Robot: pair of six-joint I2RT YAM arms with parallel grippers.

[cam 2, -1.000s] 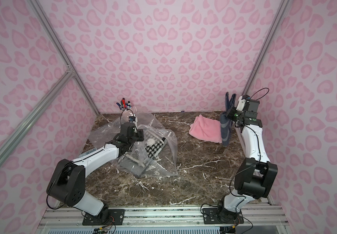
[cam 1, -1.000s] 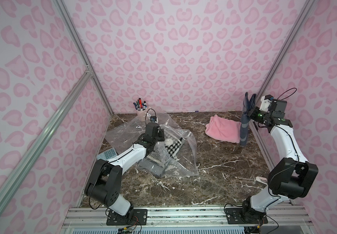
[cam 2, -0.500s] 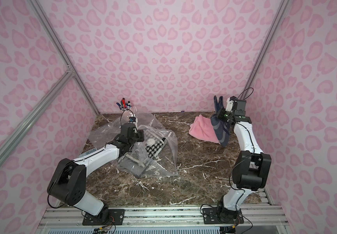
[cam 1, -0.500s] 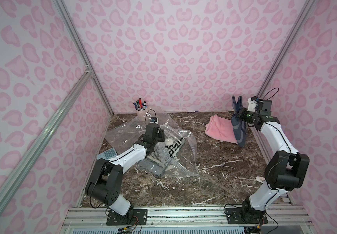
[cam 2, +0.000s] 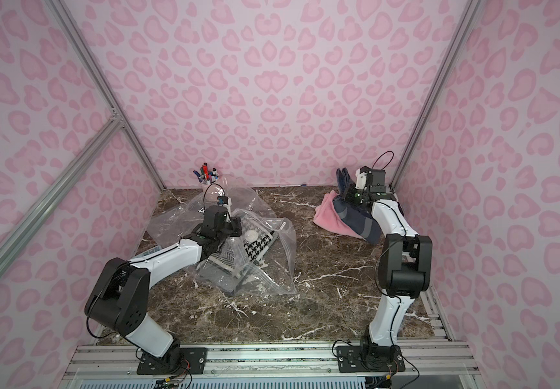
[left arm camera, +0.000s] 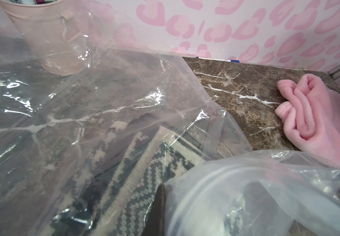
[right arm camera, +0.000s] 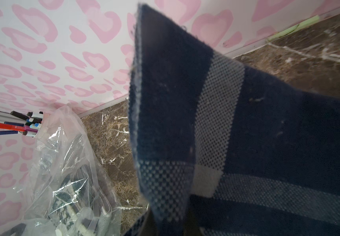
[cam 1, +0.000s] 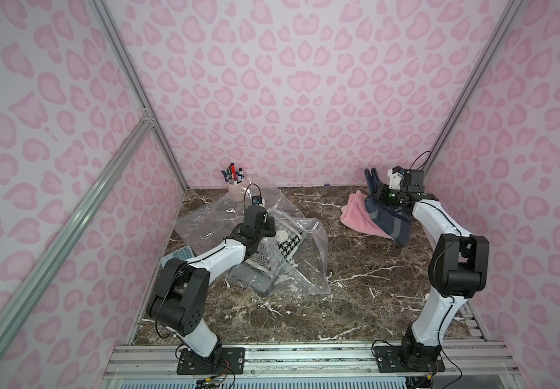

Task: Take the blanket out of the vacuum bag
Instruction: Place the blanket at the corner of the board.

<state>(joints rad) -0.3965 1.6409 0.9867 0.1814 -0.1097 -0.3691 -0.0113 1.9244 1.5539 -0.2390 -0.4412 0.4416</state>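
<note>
Closest in, the vacuum bag is lying crumpled on the left half of the marble table, its white valve facing up. Folded patterned cloths are sitting inside it, one houndstooth and one knitted, so the bag is not empty.

The left gripper is hovering above the table, with its jaws pressed together. In the left wrist view, plastic is bunching right at the fingers, so it seems to be pinching a fold of the bag and holding it up.

Further back on the right, well apart from the bag, the right gripper is pinching a navy checked blanket and holding its upper end in the air. The lower end is draping onto a pink blanket lying on the table.

At the back wall, a cup of pens is standing behind the bag.

The navy blanket is clearly out, and it only needs setting down and releasing. Whether the patterned cloths must also come out, I cannot tell.
</note>
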